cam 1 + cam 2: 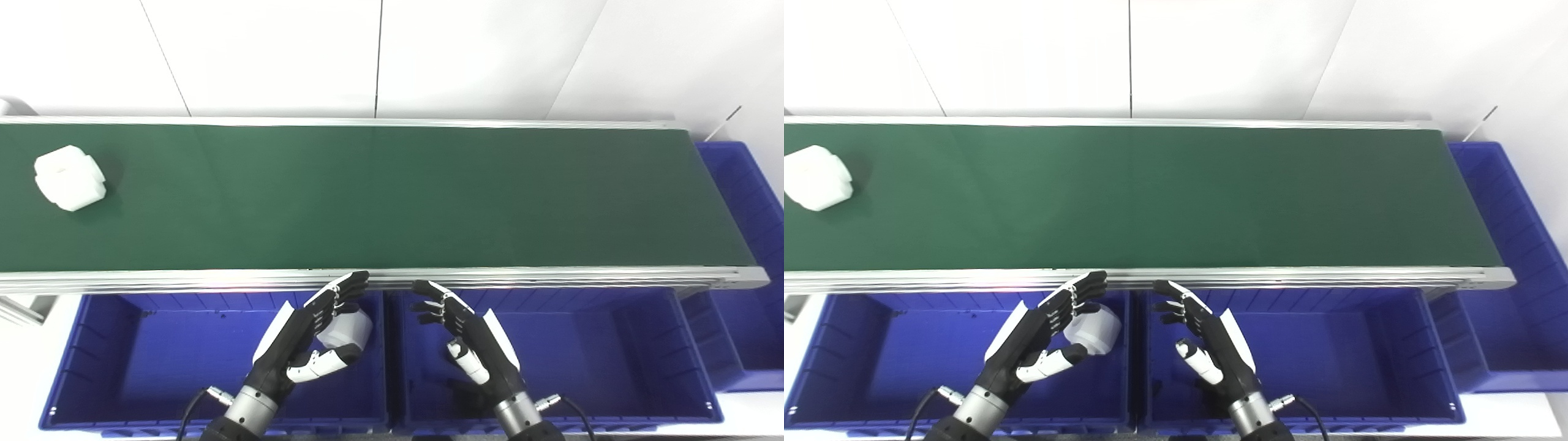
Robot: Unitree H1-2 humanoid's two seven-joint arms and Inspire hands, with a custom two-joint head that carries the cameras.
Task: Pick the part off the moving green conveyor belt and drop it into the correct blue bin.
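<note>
A white blocky part (69, 177) rides on the green conveyor belt (392, 196) at its far left. Another white part (350, 327) is down inside the left blue bin (153, 355), near its far right corner. My left hand (309, 340) hovers above that second part, open, with fingers stretched toward the belt's rail and the thumb out. It is not gripping the part. My right hand (465, 334) hangs open over the middle blue bin (600, 355), holding nothing. Both hands are far from the part on the belt.
An aluminium rail (392, 278) edges the belt's near side, just past both sets of fingertips. A third blue bin (747, 202) stands at the belt's right end. A white wall rises behind the conveyor.
</note>
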